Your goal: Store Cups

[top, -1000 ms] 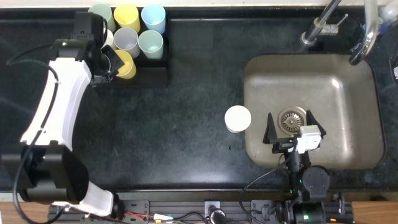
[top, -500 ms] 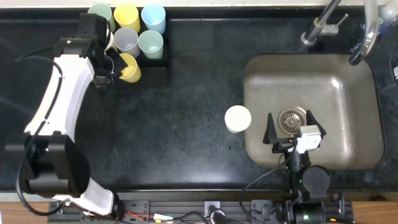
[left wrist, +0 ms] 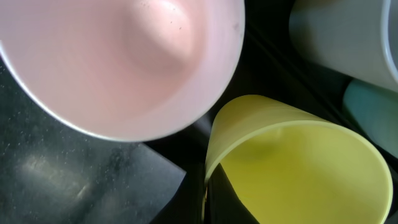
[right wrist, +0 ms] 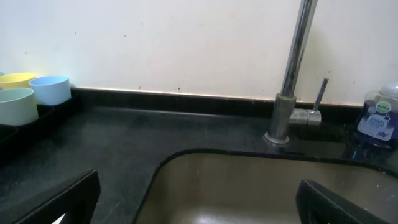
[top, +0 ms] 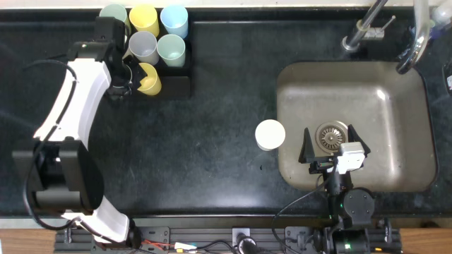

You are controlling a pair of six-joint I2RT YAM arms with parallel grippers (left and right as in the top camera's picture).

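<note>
One yellow cup (top: 150, 77) sits tilted at the tray's (top: 178, 87) front row, with the left gripper (top: 134, 73) clamped on its rim. It looks like light, stiff, slick plastic, so a rim hold suits it. The white cup (top: 270, 134) stands beside the sink (top: 395, 92). The right gripper (top: 330, 147) has its fingers apart.

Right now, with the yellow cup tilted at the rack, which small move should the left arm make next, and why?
Probably tip the yellow cup upright and lower it into the black rack before opening. The left gripper holds it tilted, close beside the pink cup, so it looks not yet seated and could bump that neighbour.
</note>
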